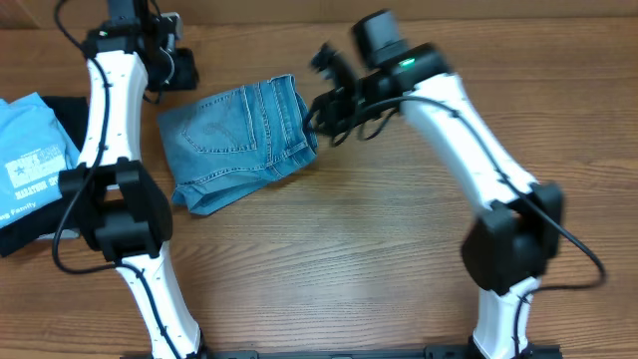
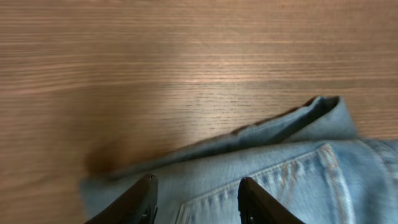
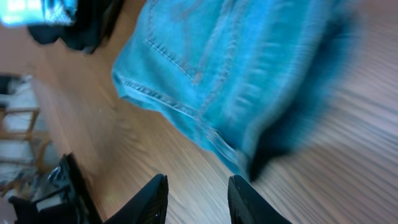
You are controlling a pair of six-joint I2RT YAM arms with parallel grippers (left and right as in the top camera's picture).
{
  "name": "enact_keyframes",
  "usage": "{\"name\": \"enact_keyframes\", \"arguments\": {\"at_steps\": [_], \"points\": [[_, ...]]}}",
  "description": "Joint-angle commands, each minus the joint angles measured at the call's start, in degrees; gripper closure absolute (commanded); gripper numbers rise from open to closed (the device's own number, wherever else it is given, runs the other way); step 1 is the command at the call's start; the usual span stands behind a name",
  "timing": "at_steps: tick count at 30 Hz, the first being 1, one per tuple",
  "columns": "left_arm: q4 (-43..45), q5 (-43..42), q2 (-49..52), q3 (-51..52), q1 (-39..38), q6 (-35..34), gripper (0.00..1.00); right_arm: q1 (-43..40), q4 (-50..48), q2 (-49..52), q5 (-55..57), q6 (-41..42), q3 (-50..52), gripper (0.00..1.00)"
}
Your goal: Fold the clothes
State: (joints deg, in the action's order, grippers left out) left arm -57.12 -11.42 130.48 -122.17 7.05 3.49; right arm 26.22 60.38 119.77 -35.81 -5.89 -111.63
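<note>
Denim jeans, light-wash blue and folded compactly, lie on the wooden bench between the arms. Left claw and right claw both hang parted and empty. A finger snagging the cloth's edge could undo the fold.

One pair of jeans lies near the far edge of the one wooden table. One light blue T-shirt sits at the left edge atop one black pile; how many garments it holds cannot be told. Two arms work the table: one left arm, one right arm.
</note>
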Motion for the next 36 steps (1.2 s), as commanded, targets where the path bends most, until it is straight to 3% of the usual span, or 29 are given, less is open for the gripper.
{"name": "enact_keyframes", "arguments": {"at_steps": [1, 6, 10, 11, 13, 17, 21, 24, 26, 28, 31, 33, 34, 36], "points": [[3.2, -2.1, 4.3, 0.3, -0.6, 3.9, 0.54, 4.0, -6.0, 6.7, -2.8, 3.9, 0.6, 0.65], [7.8, -1.5, 10.5, 0.3, -0.6, 5.7, 0.50, 4.9, -14.8, 16.2, 2.3, 13.5, 0.6, 0.64], [1.1, -0.1, 14.3, 0.6, -0.6, 5.4, 0.50, 4.9, -15.6, 17.4, 11.0, 13.7, 0.6, 0.59], [-2.0, 0.0, 14.8, 0.6, -0.6, 5.3, 0.52, 4.9, -15.8, 17.4, 12.8, 13.7, 0.6, 0.54], [-10.1, 0.0, 15.4, 0.6, -0.6, 5.3, 0.72, 4.7, -16.0, 17.4, 19.0, 13.6, 0.6, 0.52], [-23.9, 3.2, 15.4, 0.6, -0.6, 2.4, 0.90, 3.6, -17.9, 17.4, 26.1, 13.5, 0.6, 0.46], [-31.5, 4.3, 15.3, 0.6, -0.6, -1.2, 0.90, 1.1, -20.3, 17.4, 27.4, 12.9, 0.6, 0.43], [-29.1, 4.3, 12.5, 0.0, -0.2, -3.1, 0.86, 0.2, -15.1, 17.3, 29.3, 10.3, 0.6, 0.39], [-26.9, 4.3, 8.7, -1.6, 0.6, -4.9, 0.83, 0.0, -9.9, 16.9, 31.3, 9.5, -1.9, 0.28], [-23.3, 4.3, 3.1, -2.2, 0.9, -5.0, 0.77, 0.0, -4.4, 14.9, 35.1, 8.4, -7.6, 0.24], [-19.2, -0.8, -3.3, -2.2, 0.5, -3.7, 0.51, 0.0, 2.0, 10.5, 37.9, 8.4, -18.9, 0.15], [-18.5, -10.6, -4.7, -2.2, 0.0, 2.5, 0.22, -0.1, 4.9, 7.8, 37.9, 8.4, -22.2, 0.14], [-19.0, -16.0, -4.4, -2.1, -0.6, 9.9, 0.00, -0.3, 6.8, 5.7, 37.9, 8.5, -22.5, 0.14], [-19.1, -15.0, -3.0, -1.3, -1.5, 15.0, 0.00, -0.9, 11.1, 3.3, 37.9, 8.5, -22.5, 0.14]]}}
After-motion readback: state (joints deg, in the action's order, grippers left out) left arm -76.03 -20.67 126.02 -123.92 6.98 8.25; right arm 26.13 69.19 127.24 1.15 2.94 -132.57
